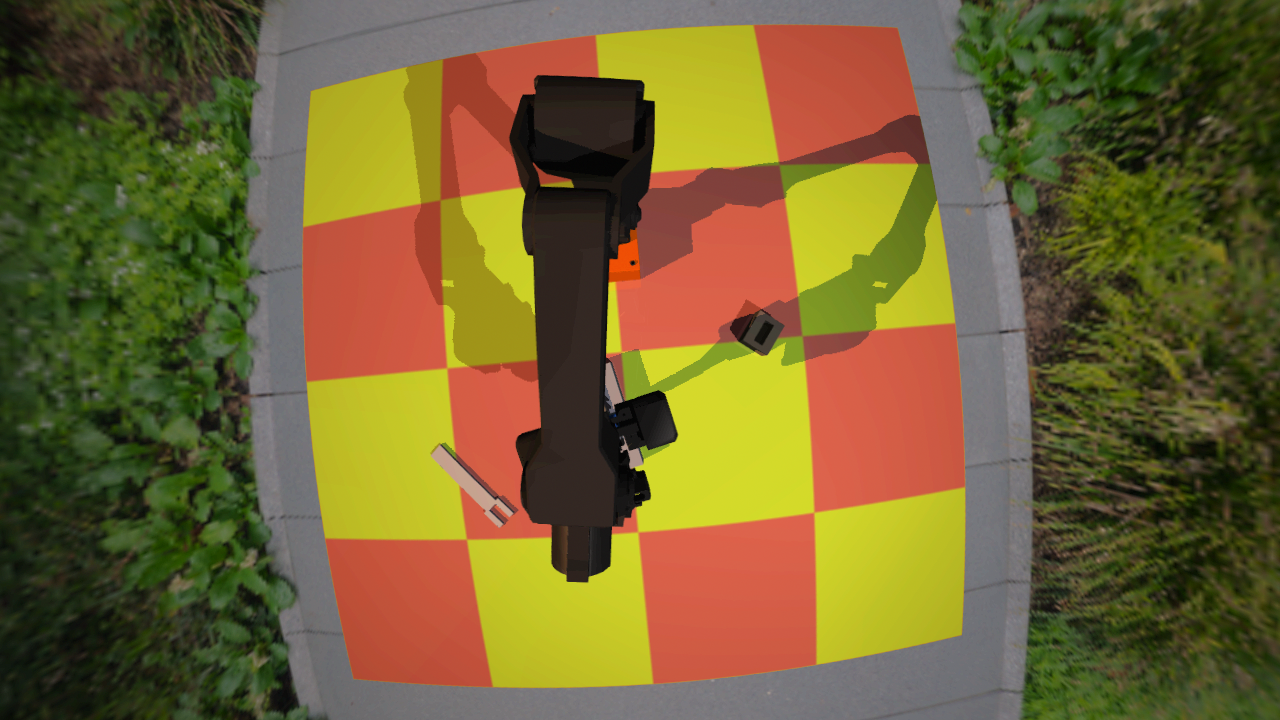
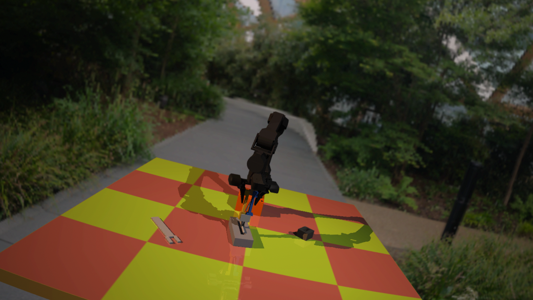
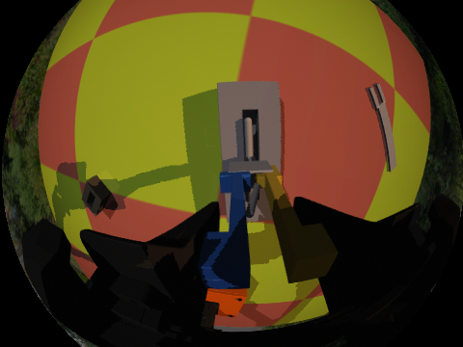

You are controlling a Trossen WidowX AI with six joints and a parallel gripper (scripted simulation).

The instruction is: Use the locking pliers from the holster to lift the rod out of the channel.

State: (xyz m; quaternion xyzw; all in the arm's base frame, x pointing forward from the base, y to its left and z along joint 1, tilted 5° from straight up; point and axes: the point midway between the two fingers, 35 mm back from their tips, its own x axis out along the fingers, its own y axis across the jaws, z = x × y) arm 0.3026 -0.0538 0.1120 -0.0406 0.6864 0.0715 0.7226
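Here, plainly — correction aside — the handBelow the hand — clamped on the pliers — lies the rod, apparently tilted.

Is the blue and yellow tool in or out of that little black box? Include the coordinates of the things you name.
Out: the pincer (image 2: 249, 203) (image 3: 258, 206) grips the tool (image 2: 252, 203) (image 3: 238, 207) over the grey block (image 1: 612, 380) (image 2: 242, 240) (image 3: 262, 96), away from the black box (image 1: 744, 329) (image 2: 300, 234) (image 3: 102, 199).
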